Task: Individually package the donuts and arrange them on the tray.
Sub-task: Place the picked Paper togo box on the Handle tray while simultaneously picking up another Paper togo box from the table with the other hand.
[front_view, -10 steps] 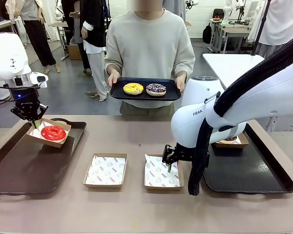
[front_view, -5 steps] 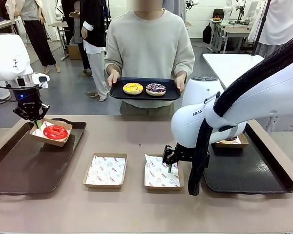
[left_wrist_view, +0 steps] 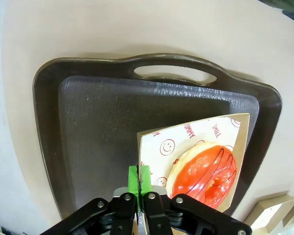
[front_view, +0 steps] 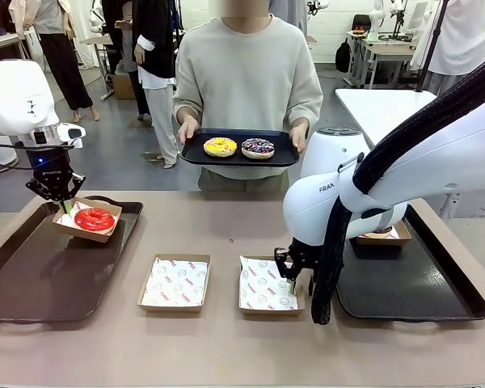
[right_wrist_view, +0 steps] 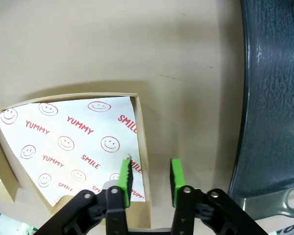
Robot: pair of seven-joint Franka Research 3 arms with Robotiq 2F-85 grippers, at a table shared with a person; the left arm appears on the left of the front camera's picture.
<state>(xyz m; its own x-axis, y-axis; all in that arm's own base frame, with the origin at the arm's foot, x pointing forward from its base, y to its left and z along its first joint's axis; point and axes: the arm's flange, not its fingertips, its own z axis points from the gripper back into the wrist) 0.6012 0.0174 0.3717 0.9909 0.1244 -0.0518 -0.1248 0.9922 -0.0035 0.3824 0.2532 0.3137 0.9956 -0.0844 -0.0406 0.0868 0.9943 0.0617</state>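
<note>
From the front, we see the left gripper (front_view: 65, 204) over the far part of the left tray (front_view: 32, 283). It pinches the left edge of the donut box (front_view: 107, 233), and the red donut (front_view: 94, 218) lies in that box. The person holds a small tray (front_view: 196, 155) with the yellow donut (front_view: 221, 146) and the purple donut (front_view: 258, 148) side by side. On the bench (front_view: 226, 347) sit the left empty box (front_view: 175, 283) and the right empty box (front_view: 263, 284). The right gripper (front_view: 292, 284) is down at that box's right edge. The dark donut (front_view: 381, 230) peeks out at the far left of the right tray (front_view: 420, 283).

From the left wrist, we see the left gripper (left_wrist_view: 138, 177) closed on the wall of the donut box (left_wrist_view: 186, 132). The red donut (left_wrist_view: 206, 174) is just beside it, over the left tray (left_wrist_view: 98, 127).

From the right wrist, the right gripper (right_wrist_view: 150, 174) is open. The wall of the right empty box (right_wrist_view: 142, 132) runs between its pads (right_wrist_view: 125, 174). The right tray (right_wrist_view: 274, 98) is near.
</note>
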